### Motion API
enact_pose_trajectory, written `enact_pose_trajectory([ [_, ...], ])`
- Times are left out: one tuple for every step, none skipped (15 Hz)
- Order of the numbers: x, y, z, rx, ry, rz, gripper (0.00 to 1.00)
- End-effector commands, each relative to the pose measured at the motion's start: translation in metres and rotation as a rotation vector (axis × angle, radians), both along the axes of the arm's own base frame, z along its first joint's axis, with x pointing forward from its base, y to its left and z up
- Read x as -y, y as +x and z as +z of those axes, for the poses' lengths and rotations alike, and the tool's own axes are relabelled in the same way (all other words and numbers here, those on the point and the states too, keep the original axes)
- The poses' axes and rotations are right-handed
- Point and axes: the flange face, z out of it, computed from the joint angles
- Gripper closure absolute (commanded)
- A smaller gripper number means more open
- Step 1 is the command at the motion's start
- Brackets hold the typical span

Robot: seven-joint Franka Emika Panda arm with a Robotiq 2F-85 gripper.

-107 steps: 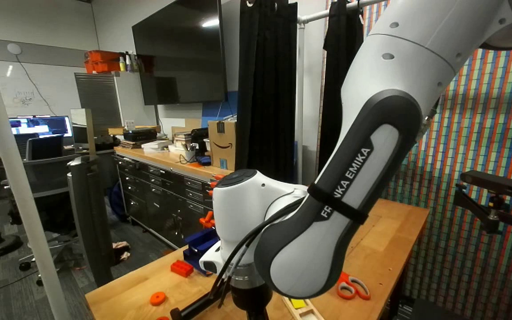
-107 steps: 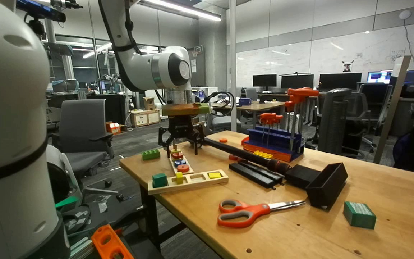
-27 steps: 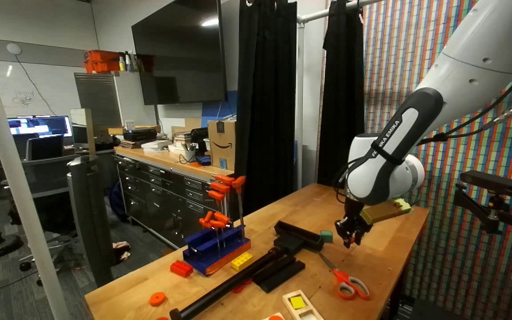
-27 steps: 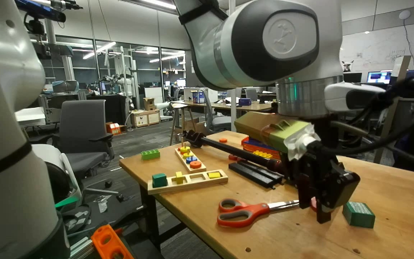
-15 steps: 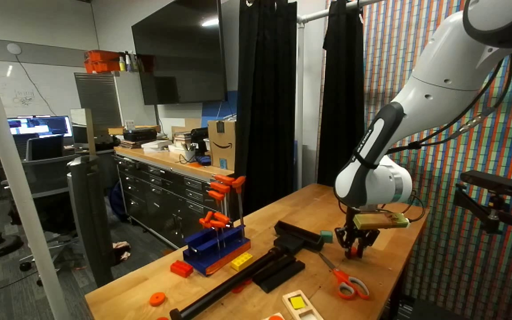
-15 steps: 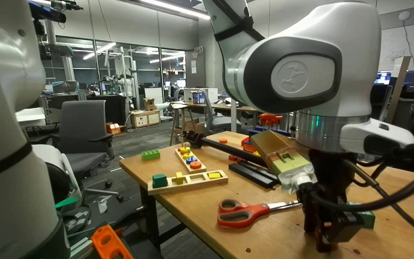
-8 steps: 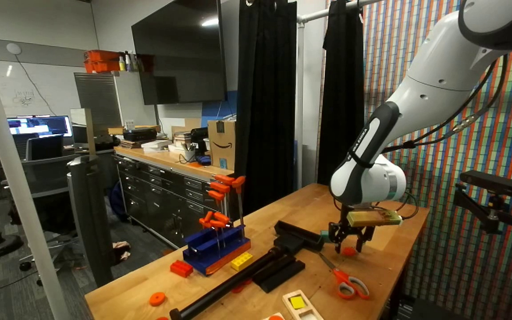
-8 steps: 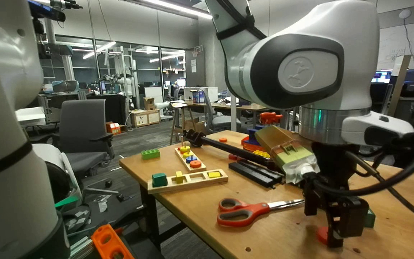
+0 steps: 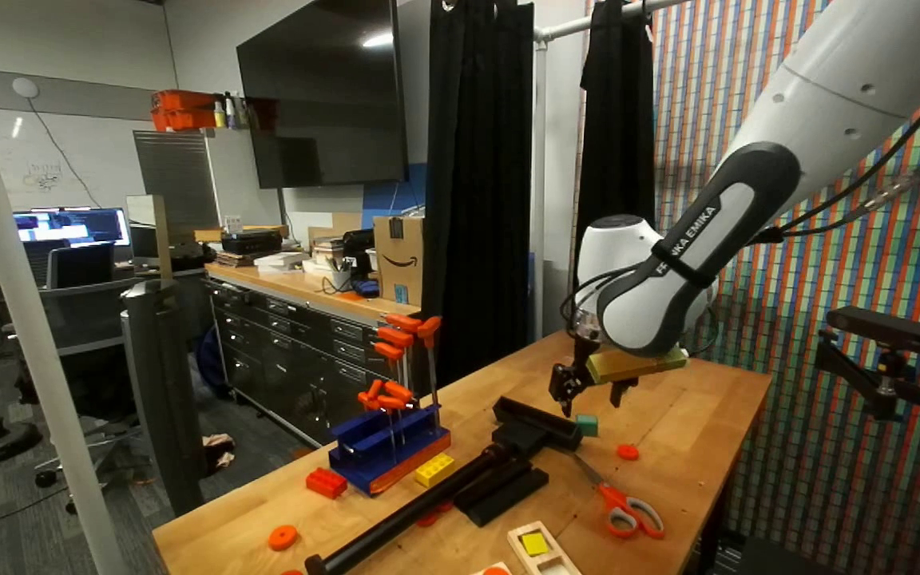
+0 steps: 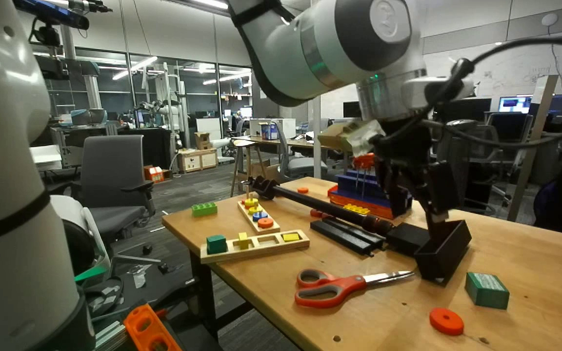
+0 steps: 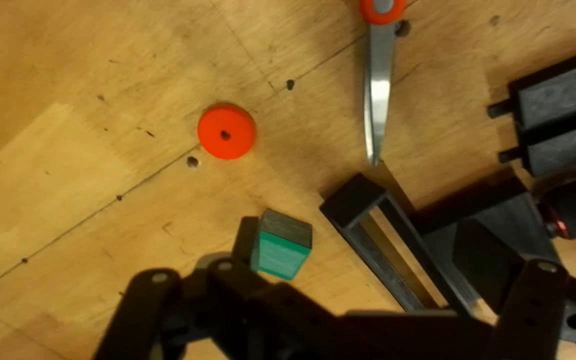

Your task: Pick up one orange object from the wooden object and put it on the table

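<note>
The orange disc (image 10: 446,321) lies flat on the wooden table (image 10: 544,253), near the green block. It also shows in the wrist view (image 11: 226,131) and in an exterior view (image 9: 628,452). My gripper (image 9: 591,403) is open and empty, raised above the table. In the wrist view its fingers (image 11: 365,250) are spread wide over the green block and the black tray, apart from the disc. The wooden peg board (image 10: 272,228) stands at the far end of the table. It carries several coloured rings, among them an orange one (image 10: 265,223).
Scissors (image 10: 332,291), a green block (image 10: 487,291) and a black tray (image 10: 444,258) with a long black bar (image 10: 322,204) lie on the table. A wooden shape board (image 10: 256,247) is near the edge. A blue tool rack (image 9: 388,451) and another orange disc (image 9: 283,537) are farther along.
About a second ago my gripper held the orange disc low at the table. It then opened, leaving the disc there, and has risen and moved away from it toward the black tray.
</note>
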Motion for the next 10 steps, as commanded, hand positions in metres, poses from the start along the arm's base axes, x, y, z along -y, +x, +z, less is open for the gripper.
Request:
enact_pose_trajectory([
  [-0.056,-0.026,0.053,0.036,-0.068,0.044,0.0],
  [-0.074,-0.031,0.064,0.036,-0.071,0.06,0.0],
  [-0.09,-0.039,0.075,0.031,-0.073,0.083,0.0],
  [-0.107,-0.046,0.086,0.022,-0.075,0.102,0.0],
  [-0.124,-0.054,0.096,0.015,-0.078,0.116,0.0],
  [-0.14,-0.064,0.108,0.001,-0.072,0.131,0.0],
  [-0.156,-0.074,0.12,-0.002,-0.077,0.133,0.0],
  [-0.169,-0.085,0.133,-0.005,-0.081,0.138,0.0],
  [-0.182,-0.097,0.146,-0.002,-0.086,0.145,0.0],
  [-0.194,-0.111,0.159,0.003,-0.091,0.15,0.0],
])
